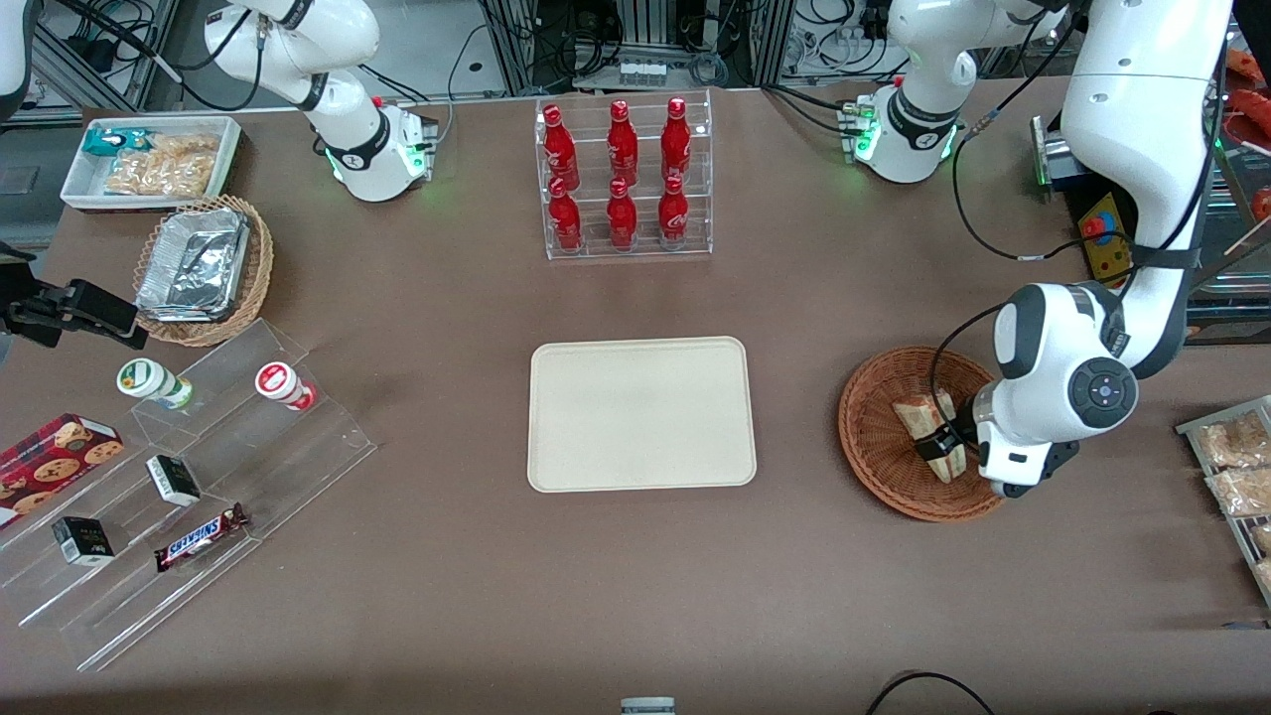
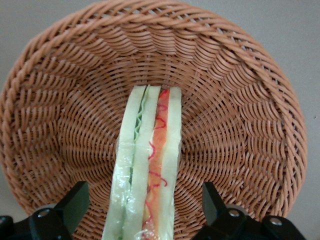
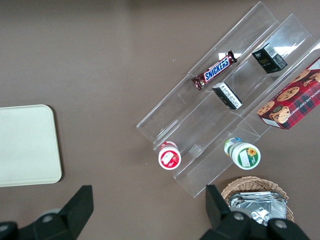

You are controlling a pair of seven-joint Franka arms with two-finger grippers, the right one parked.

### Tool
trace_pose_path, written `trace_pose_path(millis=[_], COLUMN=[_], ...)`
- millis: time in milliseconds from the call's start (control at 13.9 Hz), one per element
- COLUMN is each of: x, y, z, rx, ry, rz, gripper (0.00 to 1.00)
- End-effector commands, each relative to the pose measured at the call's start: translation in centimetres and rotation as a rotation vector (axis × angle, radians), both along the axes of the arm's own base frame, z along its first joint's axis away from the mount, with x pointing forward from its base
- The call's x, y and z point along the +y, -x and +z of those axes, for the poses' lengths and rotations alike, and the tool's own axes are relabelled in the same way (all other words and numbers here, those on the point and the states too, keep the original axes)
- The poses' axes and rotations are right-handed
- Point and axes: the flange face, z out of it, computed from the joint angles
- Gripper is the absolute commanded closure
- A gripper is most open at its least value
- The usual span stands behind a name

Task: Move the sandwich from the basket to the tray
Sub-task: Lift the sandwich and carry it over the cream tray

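Observation:
The sandwich [image 2: 147,165], a wrapped wedge of pale bread with green and red filling, stands on its edge in the round reddish-brown basket [image 2: 235,100]. My left gripper [image 2: 145,205] is above the basket and open. One black finger hangs above and to each side of the sandwich, with a gap between each finger and the wrap. From the front, the gripper [image 1: 938,447] covers part of the sandwich [image 1: 923,409] in the basket [image 1: 879,447] toward the working arm's end of the table. The cream tray [image 1: 640,412] lies flat mid-table with nothing on it.
A clear rack of red bottles [image 1: 623,179] stands farther from the front camera than the tray. Toward the parked arm's end are a stepped acrylic shelf [image 1: 199,477] with snacks, a lighter basket of foil trays [image 1: 204,268] and a white bin [image 1: 149,164]. Bagged snacks [image 1: 1236,462] lie in a rack at the working arm's end.

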Motion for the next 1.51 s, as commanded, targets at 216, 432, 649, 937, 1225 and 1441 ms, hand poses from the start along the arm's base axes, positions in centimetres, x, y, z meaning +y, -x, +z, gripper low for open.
trace_pose_path(millis=[216,432,649,937,1225,1441], x=[-0.6,-0.3,-0.5,-4.0,-17.2,-26.9], y=[2.2,1.9,1.0,-0.2,-0.7,1.4], z=[-4.1,-3.5,-1.5,3.9,7.3,6.9], rx=[-0.036,-0.038,-0.009,-0.063,-0.093,-0.107], ry=[0.008,0.009,0.001,0.003,0.044,0.064], rz=[0.006,-0.009,-0.025,-0.071,-0.253,-0.335], gripper=[0.23,0.87,0.93,0.94,0.93,0.92])
